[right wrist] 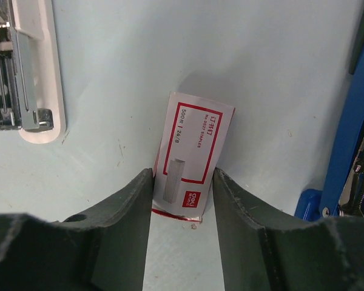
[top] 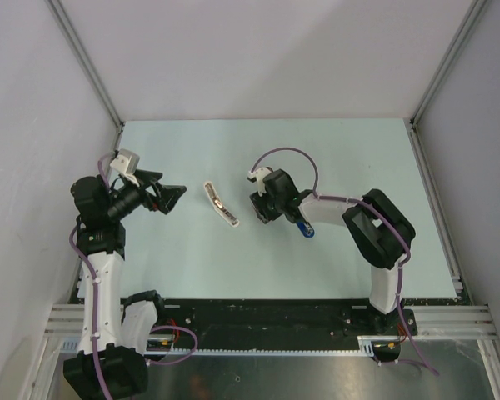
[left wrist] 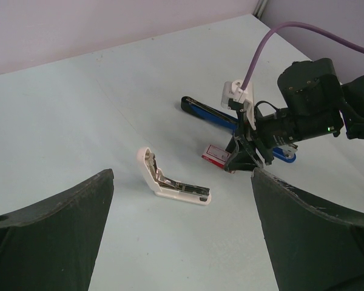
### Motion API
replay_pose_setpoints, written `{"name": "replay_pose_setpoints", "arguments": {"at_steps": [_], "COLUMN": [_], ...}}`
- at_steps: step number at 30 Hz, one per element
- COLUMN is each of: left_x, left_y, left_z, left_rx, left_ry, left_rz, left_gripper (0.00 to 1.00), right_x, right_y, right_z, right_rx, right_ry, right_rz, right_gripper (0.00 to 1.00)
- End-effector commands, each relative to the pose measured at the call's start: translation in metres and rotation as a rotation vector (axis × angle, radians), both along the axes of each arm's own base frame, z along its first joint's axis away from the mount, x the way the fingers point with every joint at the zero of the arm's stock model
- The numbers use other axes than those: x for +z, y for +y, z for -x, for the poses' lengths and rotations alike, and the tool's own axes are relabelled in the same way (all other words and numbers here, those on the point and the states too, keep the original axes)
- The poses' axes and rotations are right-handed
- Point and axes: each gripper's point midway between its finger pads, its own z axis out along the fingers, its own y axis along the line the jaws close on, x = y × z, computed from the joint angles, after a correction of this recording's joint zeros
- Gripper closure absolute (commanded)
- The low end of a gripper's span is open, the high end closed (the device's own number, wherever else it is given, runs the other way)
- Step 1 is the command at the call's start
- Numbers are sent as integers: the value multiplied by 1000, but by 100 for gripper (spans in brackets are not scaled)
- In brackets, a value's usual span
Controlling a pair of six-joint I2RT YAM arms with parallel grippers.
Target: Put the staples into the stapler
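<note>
Fingers [right wrist: 124, 212] of the right end effector [right wrist: 183, 174] clamp the staple box [right wrist: 195, 130].

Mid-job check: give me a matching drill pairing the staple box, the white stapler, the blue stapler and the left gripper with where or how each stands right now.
Things:
1. staple box
2. white stapler
3. blue stapler
4. left gripper

Places or states:
A. wide open, holding nothing
B. lying hinged open, apart from both grippers
C. flat between the fingers of the right gripper
D. close beside the right gripper, partly hidden under it in the top view

Pairs: 1-C, 2-B, 3-D, 4-A
</note>
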Motion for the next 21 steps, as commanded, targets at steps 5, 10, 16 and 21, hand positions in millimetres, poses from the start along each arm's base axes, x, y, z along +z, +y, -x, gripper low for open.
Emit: {"name": "replay_pose_setpoints", "arguments": {"at_steps": [5,10,16,21], "left_x": [4,6,9,12], "left_y": [-3,-4,-8,-21], "left_z": [3,4,8,16], "left_rx": [-33,-42,-77,-161], "left_ry": [-30,-36,-51,-72], "left_rz": [-8,-7,-12,-20], "left_gripper": [1,1,1,1], "right_x": [19,26,34,28], "right_y": [-3,-11,-26,-42], "right_z": [28,58,91,119], "right_rx": [175,308,493,637], "right_ry": [55,105,113,131], "right_rz": [30,50,79,108], "right_gripper": [57,56,54,45]}}
